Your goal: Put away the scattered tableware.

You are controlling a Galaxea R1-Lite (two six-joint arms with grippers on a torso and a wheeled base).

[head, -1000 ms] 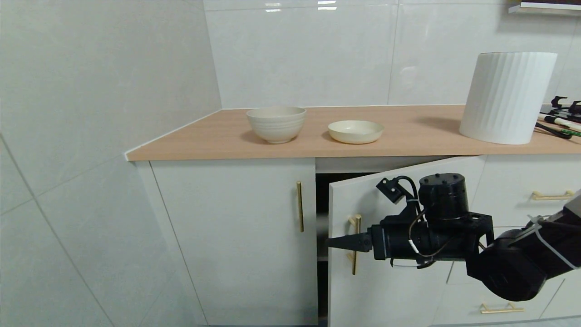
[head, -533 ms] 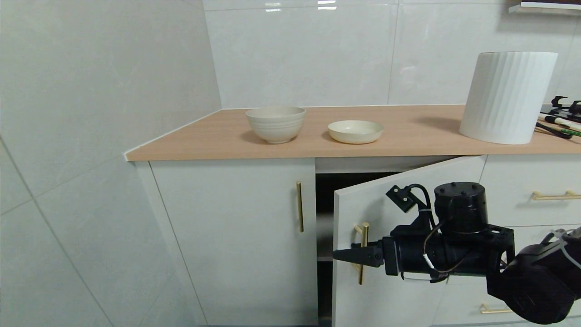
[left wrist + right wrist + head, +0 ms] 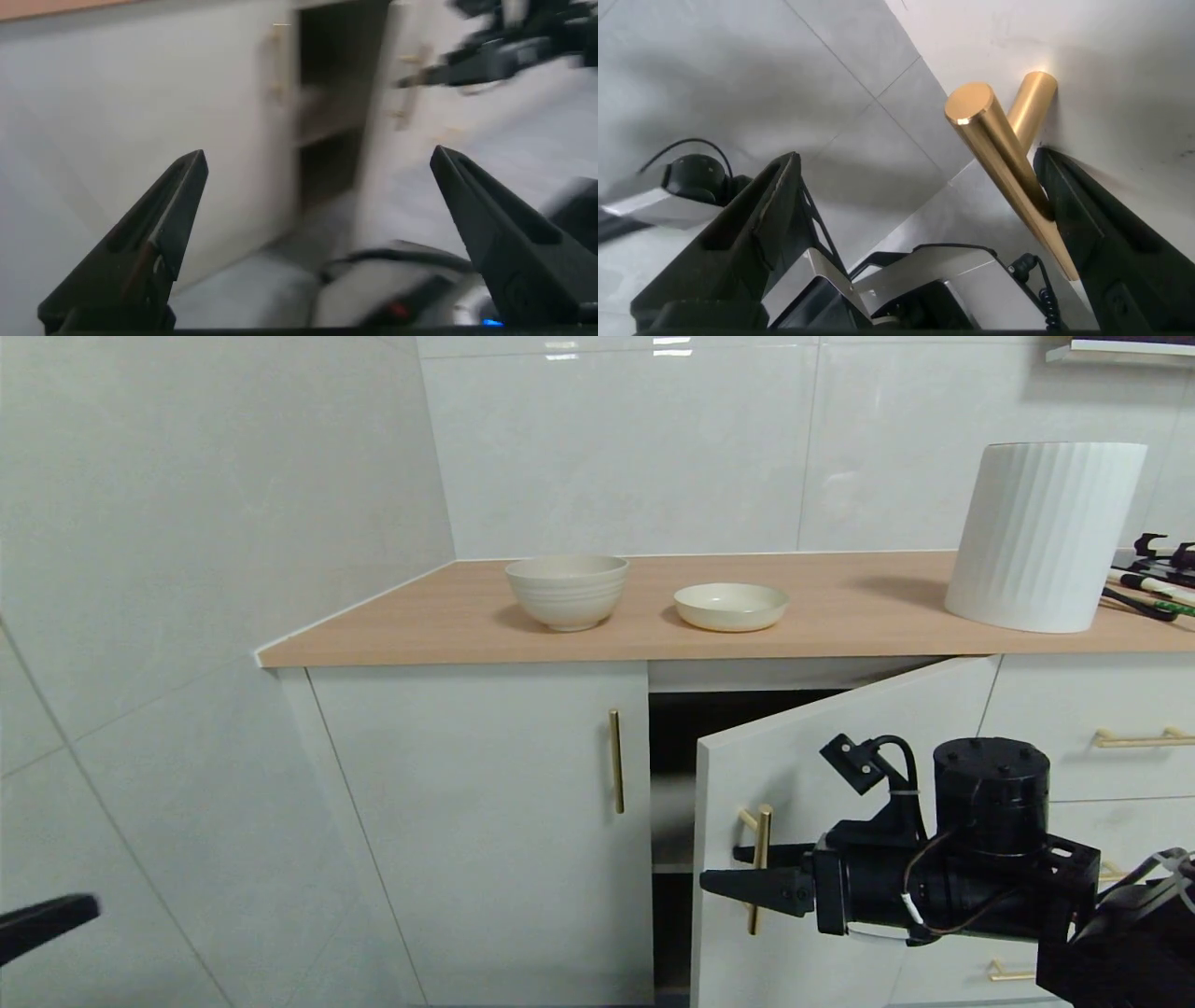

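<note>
A ribbed cream bowl (image 3: 567, 590) and a shallow cream dish (image 3: 731, 606) stand on the wooden counter (image 3: 392, 630). Below them, the right cabinet door (image 3: 840, 747) stands partly swung out, with a dark shelf (image 3: 670, 803) behind it. My right gripper (image 3: 724, 866) is open, its fingers on either side of the door's brass handle (image 3: 761, 868). In the right wrist view the handle (image 3: 999, 159) lies against one finger of that gripper (image 3: 915, 159). My left gripper (image 3: 318, 157) is open and holds nothing, low and to the left of the cabinet opening (image 3: 327, 103); its finger (image 3: 47, 919) shows at the lower left.
A tall white ribbed container (image 3: 1046, 537) stands at the counter's right, with utensils (image 3: 1153, 588) beyond it. The left cabinet door (image 3: 485, 821) is closed. Drawers with brass pulls (image 3: 1134, 737) lie right of the swung-out door. A tiled wall (image 3: 187, 616) bounds the left side.
My right gripper has moved outward and right with the handle, and the door has swung further out. A left gripper finger has come into the head view at lower left.
</note>
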